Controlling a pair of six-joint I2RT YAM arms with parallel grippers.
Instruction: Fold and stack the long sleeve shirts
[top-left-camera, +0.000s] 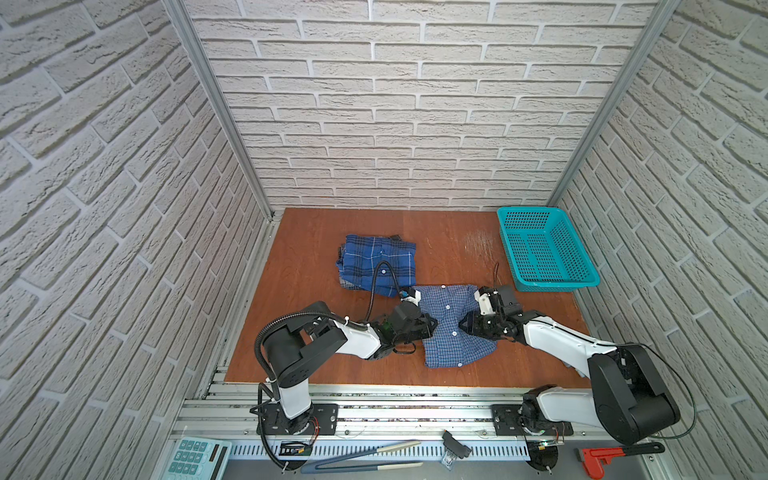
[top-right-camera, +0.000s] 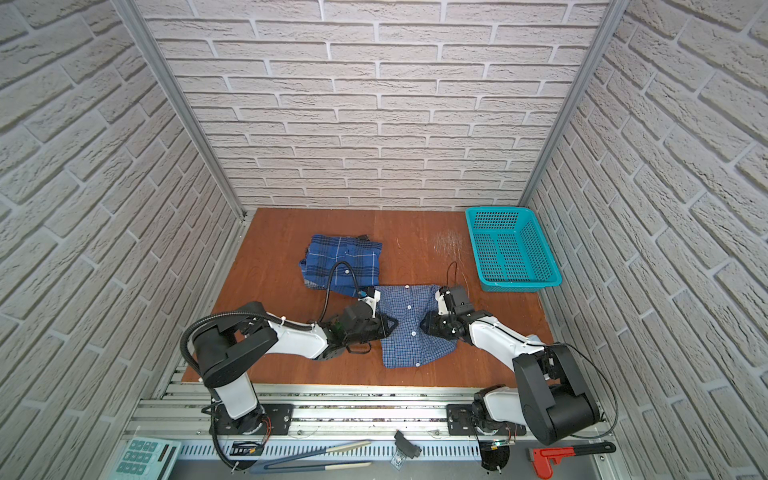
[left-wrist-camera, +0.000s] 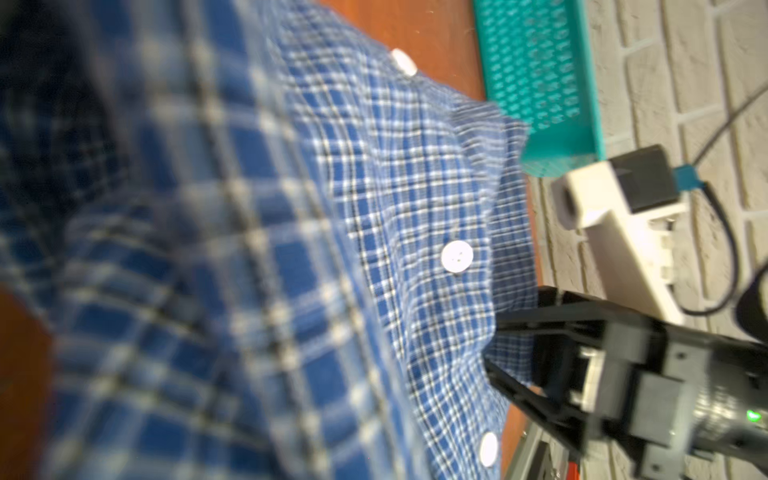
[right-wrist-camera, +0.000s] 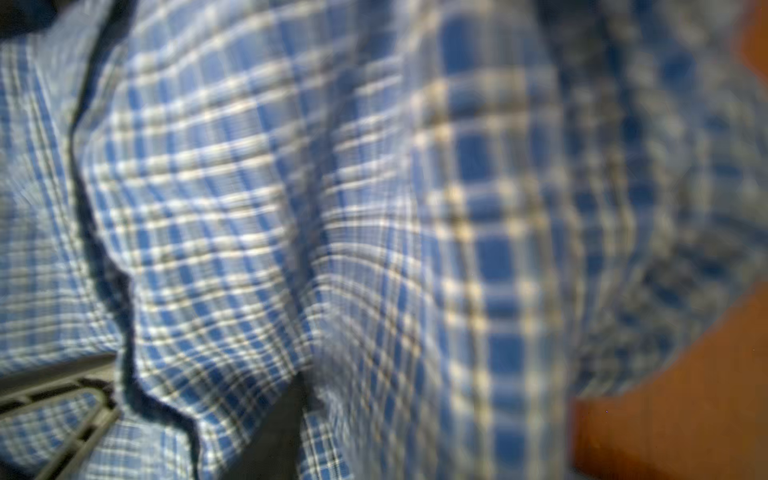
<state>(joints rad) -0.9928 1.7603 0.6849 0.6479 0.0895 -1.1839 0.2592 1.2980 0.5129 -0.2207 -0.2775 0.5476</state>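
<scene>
light-check shirt (left-wrist-camera: 415, 208): lies near basket (top-left-camera: 557, 284); plaid shirt (top-left-camera: 374, 257) folded farther off | judged soft, light, limp; take opposite side edges | left gripper (top-left-camera: 433, 323): at edge, jaws hidden | right gripper (left-wrist-camera: 492, 347): straddles edge, pinch unclear

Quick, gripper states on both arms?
Left gripper: at the light-blue checked shirt edge; cannot tell whether shut.
Right gripper: jaws straddle that shirt's opposite edge, cloth between; grip cannot be told.

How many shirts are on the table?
2. The dark blue plaid cloth shirt lies folded toward the back; the light blue small-check cloth shirt lies nearer the front. None seems hidden.
</scene>
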